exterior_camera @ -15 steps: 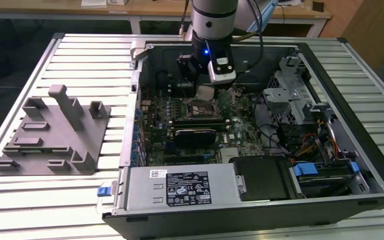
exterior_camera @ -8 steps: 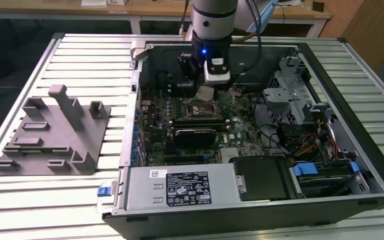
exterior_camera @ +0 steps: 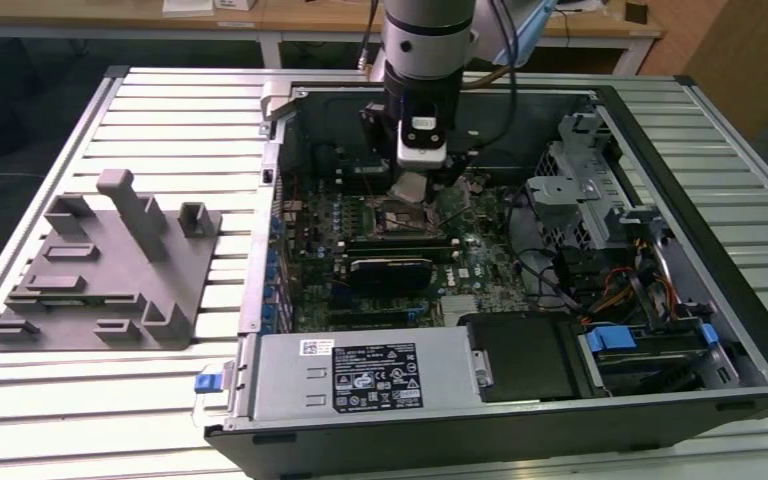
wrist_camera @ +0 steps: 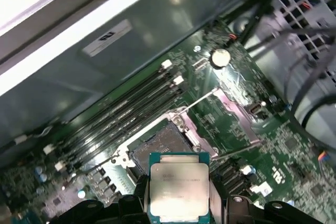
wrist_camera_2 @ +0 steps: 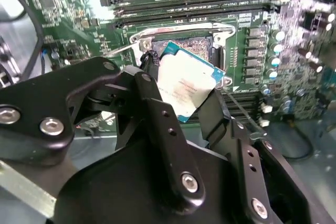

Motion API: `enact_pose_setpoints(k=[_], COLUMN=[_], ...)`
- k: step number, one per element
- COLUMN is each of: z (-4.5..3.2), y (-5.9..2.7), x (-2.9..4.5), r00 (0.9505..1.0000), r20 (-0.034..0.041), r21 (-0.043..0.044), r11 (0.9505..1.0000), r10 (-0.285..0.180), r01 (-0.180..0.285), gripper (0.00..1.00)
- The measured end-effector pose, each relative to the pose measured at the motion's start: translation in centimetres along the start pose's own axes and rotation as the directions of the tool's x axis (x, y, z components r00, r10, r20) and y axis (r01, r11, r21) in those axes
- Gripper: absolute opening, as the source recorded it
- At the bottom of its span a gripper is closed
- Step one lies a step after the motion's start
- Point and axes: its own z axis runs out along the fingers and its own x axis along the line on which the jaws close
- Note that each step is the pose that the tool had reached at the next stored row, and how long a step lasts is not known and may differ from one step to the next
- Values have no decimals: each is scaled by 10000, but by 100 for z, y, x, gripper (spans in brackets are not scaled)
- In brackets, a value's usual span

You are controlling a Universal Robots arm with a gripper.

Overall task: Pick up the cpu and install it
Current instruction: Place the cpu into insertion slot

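Cpu point(wrist_camera_2: 186, 85) is being held by two opposite edges between the black fingers point(wrist_camera_2: 157, 108) of the hand point(wrist_camera_2: 182, 92), which is clamping tightly on it. In both wrist views it is hanging tilted, close over the open socket point(wrist_camera: 157, 148) on the green motherboard point(exterior_camera: 464, 250). Whether it is touching the socket, I cannot tell. The computer case point(exterior_camera: 491, 445) is lying open on the bench point(exterior_camera: 117, 400).

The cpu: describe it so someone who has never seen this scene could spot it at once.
Inside the open computer case, over the green motherboard, the black hand grips a small flat square chip: the cpu. Its silvery top and thin green rim set it apart from the dark socket close by.
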Motion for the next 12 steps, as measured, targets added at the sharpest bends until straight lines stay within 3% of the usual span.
enact_pose_setpoints(k=[3,6,9,12], z=[3,5,8,12], y=[0,0,-1,-1], x=[0,0,0,0], r00=[9985,9941,9868,9762], r20=[28,57,86,116], r21=[7,13,17,19], r11=[9986,9941,9868,9763], r10=[538,1085,1620,2165], r01=[-538,-1086,-1620,-2165], gripper=[54,54,54,54])
